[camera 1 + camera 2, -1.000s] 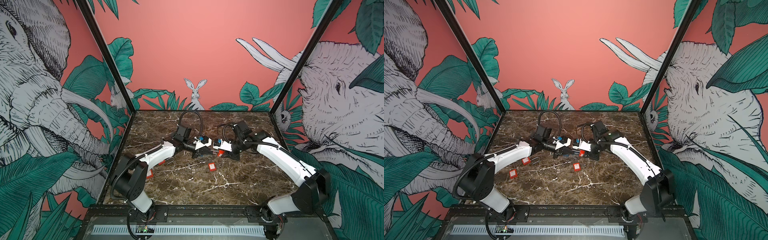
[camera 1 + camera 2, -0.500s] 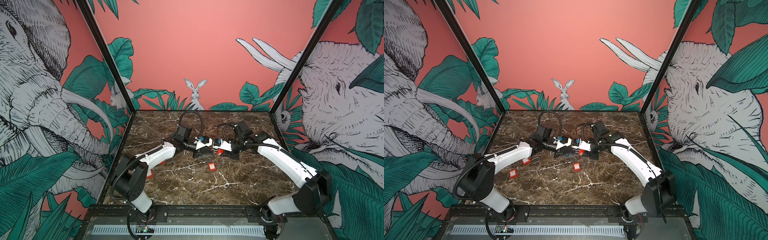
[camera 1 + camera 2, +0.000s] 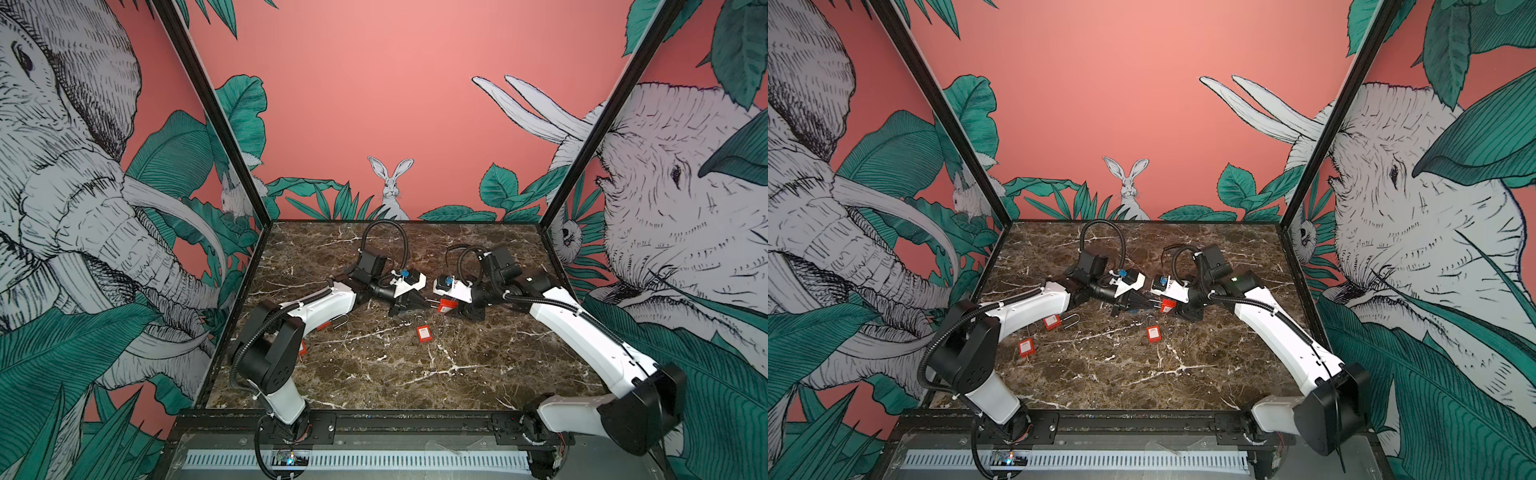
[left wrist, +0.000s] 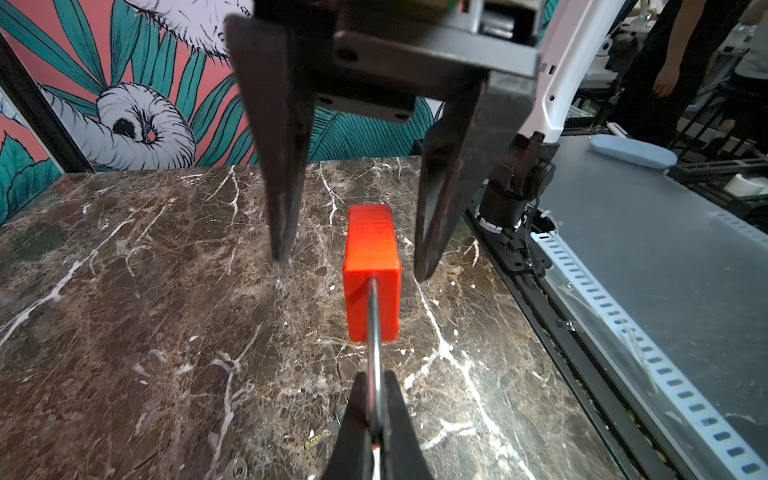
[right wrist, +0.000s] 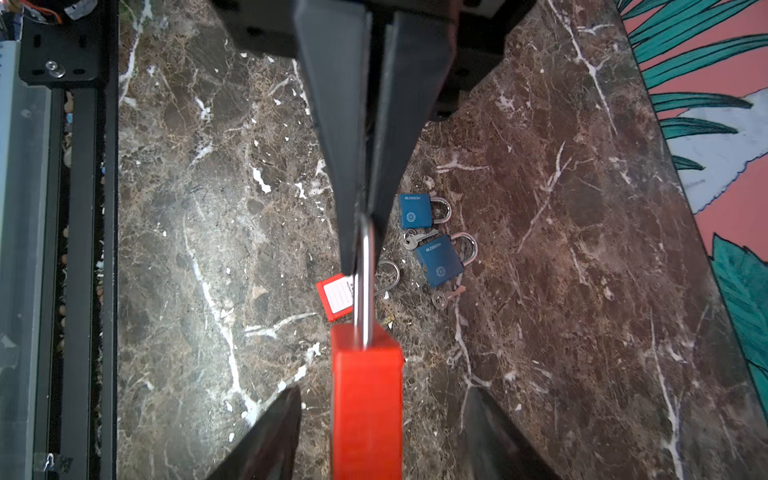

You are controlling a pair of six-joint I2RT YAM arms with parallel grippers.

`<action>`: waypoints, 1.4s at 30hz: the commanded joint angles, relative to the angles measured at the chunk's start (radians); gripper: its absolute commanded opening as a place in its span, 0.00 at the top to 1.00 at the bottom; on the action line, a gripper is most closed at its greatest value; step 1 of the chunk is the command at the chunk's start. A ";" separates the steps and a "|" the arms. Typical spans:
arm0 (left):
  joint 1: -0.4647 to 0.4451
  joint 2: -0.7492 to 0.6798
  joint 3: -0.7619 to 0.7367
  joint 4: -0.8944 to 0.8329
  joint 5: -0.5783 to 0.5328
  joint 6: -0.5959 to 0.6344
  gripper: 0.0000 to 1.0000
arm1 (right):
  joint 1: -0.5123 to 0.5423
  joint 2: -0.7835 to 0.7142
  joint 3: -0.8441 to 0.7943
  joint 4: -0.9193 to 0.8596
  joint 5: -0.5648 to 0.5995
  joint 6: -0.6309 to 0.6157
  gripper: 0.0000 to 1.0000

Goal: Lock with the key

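Over the marble counter's (image 3: 374, 374) middle, the left pincer (image 4: 374, 415) pinches the red padlock (image 4: 372, 270) by its shackle (image 4: 374, 332); the right pincer (image 4: 352, 266) gapes around its body. The padlock may swivel or slip on that thin steel.

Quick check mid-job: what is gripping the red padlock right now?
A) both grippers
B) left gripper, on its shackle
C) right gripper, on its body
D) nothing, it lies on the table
B: in the left wrist view the left gripper is pinched shut on the shackle of the red padlock, while the right gripper stands open either side of it, with gaps showing.
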 commanded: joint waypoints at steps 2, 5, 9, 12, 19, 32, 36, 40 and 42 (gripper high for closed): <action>0.017 -0.006 0.056 -0.001 0.089 0.032 1.00 | -0.032 -0.079 -0.014 -0.026 -0.026 0.067 0.34; 0.021 -0.010 0.083 -0.110 0.083 0.118 1.00 | -0.088 -0.116 -0.015 -0.050 -0.082 0.102 0.35; 0.019 -0.020 0.084 -0.140 0.087 0.151 1.00 | -0.113 -0.135 -0.007 -0.085 -0.080 0.099 0.43; 0.019 -0.021 0.084 -0.149 0.099 0.164 1.00 | -0.122 -0.105 0.007 -0.113 -0.034 0.085 0.51; 0.019 -0.031 0.096 -0.207 0.095 0.213 1.00 | -0.124 -0.047 0.052 -0.125 -0.128 0.101 0.57; 0.018 -0.043 0.090 -0.203 0.085 0.225 1.00 | -0.124 0.055 0.098 -0.242 -0.191 0.105 0.63; 0.017 -0.047 0.087 -0.195 0.089 0.223 1.00 | -0.124 0.070 0.088 -0.226 -0.211 0.107 0.63; 0.018 -0.047 0.083 -0.180 0.089 0.212 1.00 | -0.124 0.119 0.101 -0.243 -0.260 0.105 0.66; 0.018 -0.050 0.081 -0.168 0.086 0.204 1.00 | -0.125 0.140 0.118 -0.260 -0.272 0.091 0.70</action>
